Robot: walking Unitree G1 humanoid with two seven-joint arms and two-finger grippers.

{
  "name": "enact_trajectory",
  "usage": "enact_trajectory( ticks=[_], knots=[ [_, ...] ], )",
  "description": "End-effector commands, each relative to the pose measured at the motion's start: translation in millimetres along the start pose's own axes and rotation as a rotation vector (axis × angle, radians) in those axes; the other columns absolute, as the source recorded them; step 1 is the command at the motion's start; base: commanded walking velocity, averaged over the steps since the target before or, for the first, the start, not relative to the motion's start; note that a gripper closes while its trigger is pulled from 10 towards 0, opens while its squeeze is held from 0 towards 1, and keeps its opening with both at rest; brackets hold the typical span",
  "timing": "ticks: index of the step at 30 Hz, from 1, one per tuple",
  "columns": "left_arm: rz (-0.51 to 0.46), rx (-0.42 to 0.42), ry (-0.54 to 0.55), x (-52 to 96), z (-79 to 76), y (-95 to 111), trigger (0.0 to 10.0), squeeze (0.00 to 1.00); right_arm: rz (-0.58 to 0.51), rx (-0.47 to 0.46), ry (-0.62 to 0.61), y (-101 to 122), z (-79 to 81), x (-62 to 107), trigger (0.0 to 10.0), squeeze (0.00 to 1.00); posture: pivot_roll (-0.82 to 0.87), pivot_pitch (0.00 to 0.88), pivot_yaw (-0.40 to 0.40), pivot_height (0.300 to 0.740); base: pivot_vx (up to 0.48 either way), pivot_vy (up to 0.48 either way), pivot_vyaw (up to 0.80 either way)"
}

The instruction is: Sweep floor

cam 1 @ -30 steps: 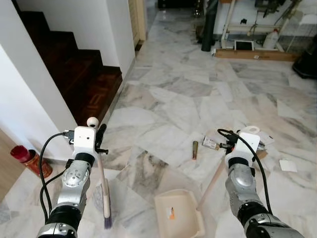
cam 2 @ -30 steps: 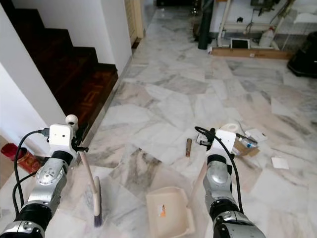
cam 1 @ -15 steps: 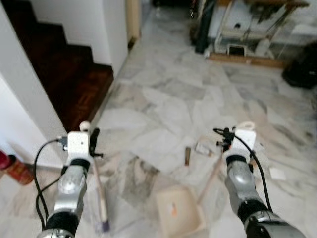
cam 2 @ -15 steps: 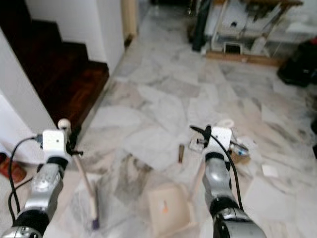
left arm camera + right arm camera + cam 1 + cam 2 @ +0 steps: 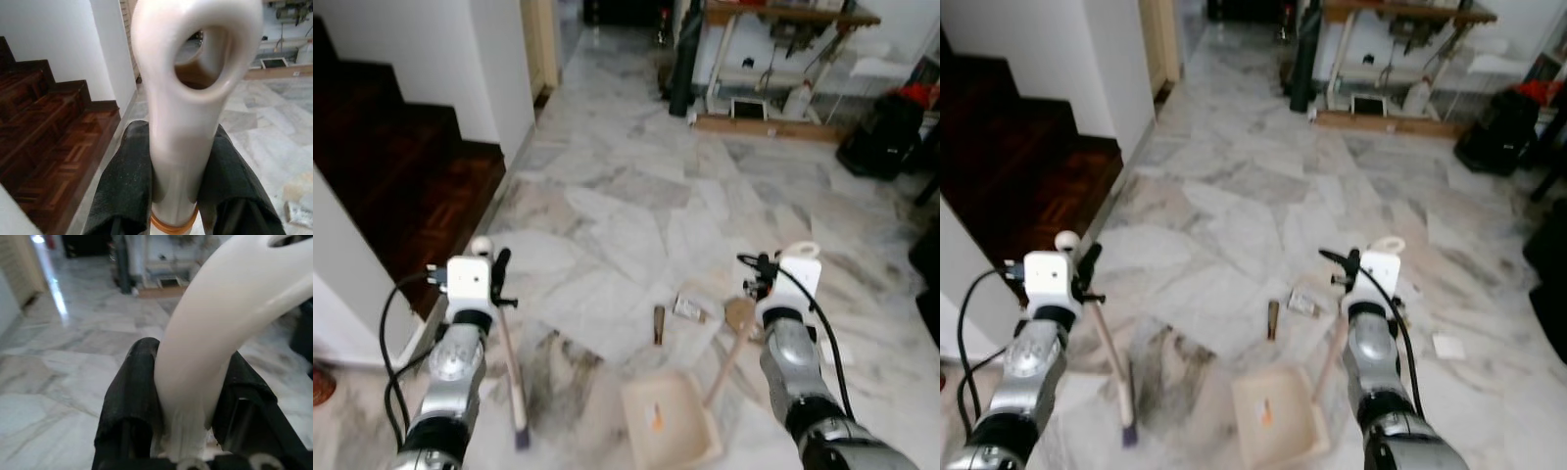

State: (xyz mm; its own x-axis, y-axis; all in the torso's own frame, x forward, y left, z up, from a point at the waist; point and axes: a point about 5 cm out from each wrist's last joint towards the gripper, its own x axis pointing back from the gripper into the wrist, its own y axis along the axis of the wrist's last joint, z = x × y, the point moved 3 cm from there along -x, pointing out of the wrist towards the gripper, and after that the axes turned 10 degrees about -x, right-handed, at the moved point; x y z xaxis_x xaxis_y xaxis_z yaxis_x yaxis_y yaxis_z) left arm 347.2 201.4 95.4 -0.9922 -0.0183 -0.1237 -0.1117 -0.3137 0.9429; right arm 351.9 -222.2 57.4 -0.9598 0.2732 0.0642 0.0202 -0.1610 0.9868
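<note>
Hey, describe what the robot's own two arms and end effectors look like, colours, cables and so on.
Both arms are silver metal with rounded joint housings and darker black segments nearer the body. Each wrist carries a white boxy camera block, and a black cable loops from it back along the arm. The left end effector and right end effector each have two long, matte black fingers.

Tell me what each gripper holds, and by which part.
Left gripper: the cream-handled broom, near its looped top end. Right gripper: the cream plastic dustpan, at the top of its long handle.
</note>
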Motion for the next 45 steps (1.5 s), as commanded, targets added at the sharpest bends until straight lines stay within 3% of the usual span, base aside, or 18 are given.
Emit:
enact_trajectory(
  ticks=[1, 14, 30, 35, 45],
  knots=[
    [-0.05, -0.009, 0.013, -4.9, 6.9, 12, 10.0, 0.0, -0.048, 0.007, 0.027, 14, 9.1, -6.4, 10.0, 0.0, 0.01, 0.0, -0.041, 0.74, 0.285, 0.0, 0.0],
    [-0.053, -0.013, 0.005, -5.6, 6.9, 13, 10.0, 0.0, -0.032, 0.015, 0.015, 10, 6.9, -5.2, 10.0, 0.0, 0.02, 0.0, -0.034, 0.74, 0.277, 0.0, 0.0],
    [-0.058, -0.018, -0.018, -8.1, 4.0, 14, 10.0, 0.0, -0.003, 0.026, -0.072, 4, -17.1, -2.4, 10.0, 0.0, 0.01, 0.0, -0.019, 0.74, 0.273, 0.0, 0.0],
    [-0.061, -0.019, -0.02, -8.8, 3.9, 15, 10.0, 0.0, -0.007, 0.021, -0.071, 5, -17.8, -3.1, 10.0, 0.0, 0.01, 0.0, -0.02, 0.74, 0.274, 0.0, -0.74],
    [-0.058, -0.017, -0.013, -7.0, 4.6, 14, 10.0, 0.0, -0.006, 0.025, -0.066, 4, -14.3, -2.8, 10.0, 0.0, 0.02, 0.0, -0.026, 0.74, 0.268, 0.0, 0.0]
  ],
)
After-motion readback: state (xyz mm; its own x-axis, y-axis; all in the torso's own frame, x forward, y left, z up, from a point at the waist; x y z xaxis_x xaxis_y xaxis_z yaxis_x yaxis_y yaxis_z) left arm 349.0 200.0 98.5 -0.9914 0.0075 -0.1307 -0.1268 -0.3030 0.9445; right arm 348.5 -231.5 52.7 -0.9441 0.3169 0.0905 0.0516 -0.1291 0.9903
